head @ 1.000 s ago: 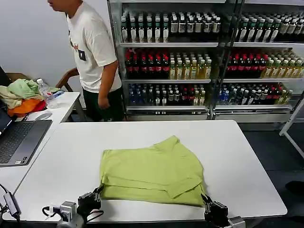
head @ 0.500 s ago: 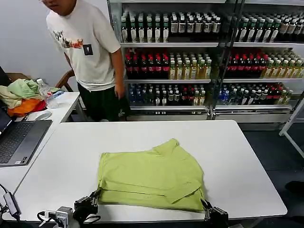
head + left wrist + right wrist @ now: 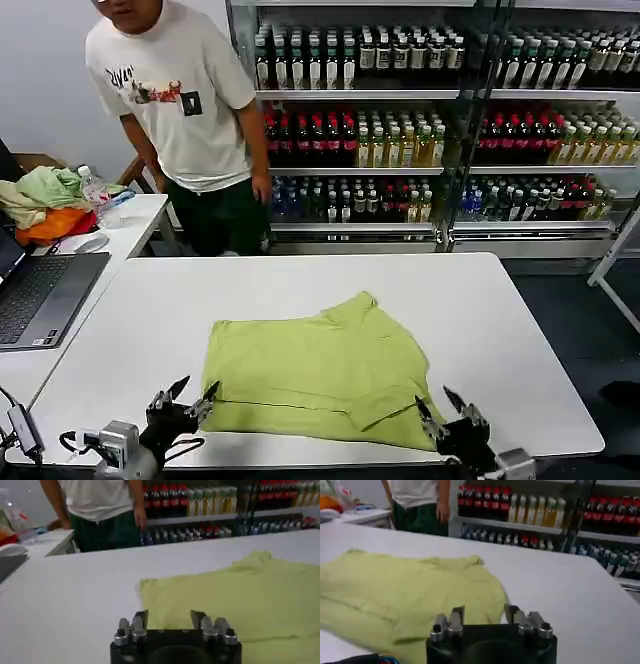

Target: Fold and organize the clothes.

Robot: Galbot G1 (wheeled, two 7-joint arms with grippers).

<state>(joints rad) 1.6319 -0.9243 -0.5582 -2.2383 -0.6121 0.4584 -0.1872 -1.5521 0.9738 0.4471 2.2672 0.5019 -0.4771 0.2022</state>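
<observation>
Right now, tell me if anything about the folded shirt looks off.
The T-shirt is folded unevenly: one sleeve corner pokes out at the far edge and a flap lies askew near the right gripper. Both the right and the left gripper are open at its near corners.

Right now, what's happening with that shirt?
Left gripper and right gripper open, at table's near edge. Lime T-shirt lies folded flat, unheld. Nothing in the way.

Behind the white table (image 3: pixel 500 330) stood metal shelving (image 3: pixel 450 94) stocked with rows of bottled drinks, while a side desk (image 3: pixel 140 215) to the left carried a laptop (image 3: pixel 40 295) and a heap of garments (image 3: pixel 45 200) against a pale wall (image 3: pixel 50 90).
</observation>
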